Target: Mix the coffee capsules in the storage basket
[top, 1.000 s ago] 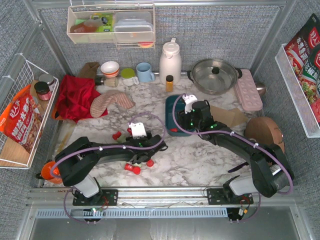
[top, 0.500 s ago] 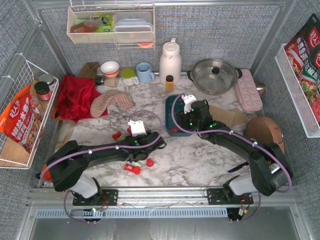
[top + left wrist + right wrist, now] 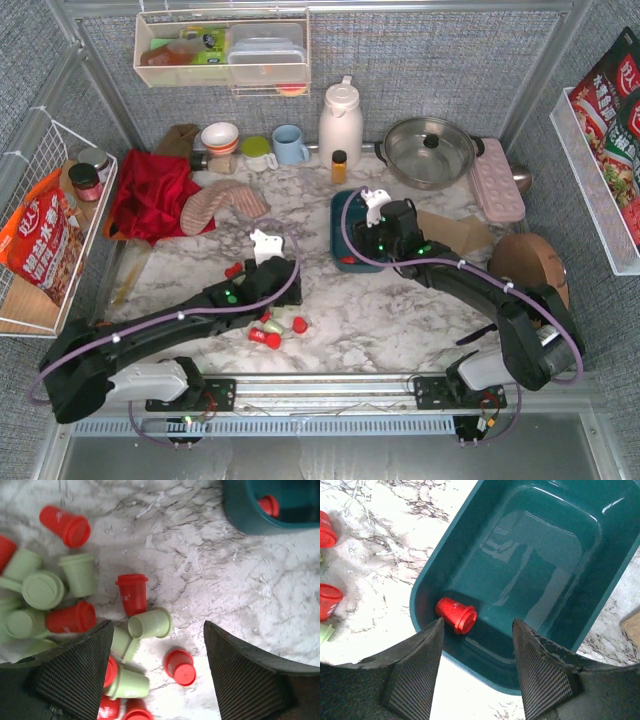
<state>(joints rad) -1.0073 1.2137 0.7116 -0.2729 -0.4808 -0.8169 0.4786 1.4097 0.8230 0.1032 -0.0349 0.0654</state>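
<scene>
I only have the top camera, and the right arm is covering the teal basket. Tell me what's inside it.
Observer: One red capsule, lying on its side in a corner of the storage basket. No green ones.
Operator: Now check the left gripper.
Observer: The left gripper is open and holds nothing. It hangs over the loose capsules on the marble table.
Operator: Say what's under its gap.
Observer: A green capsule, lying on its side.
</scene>
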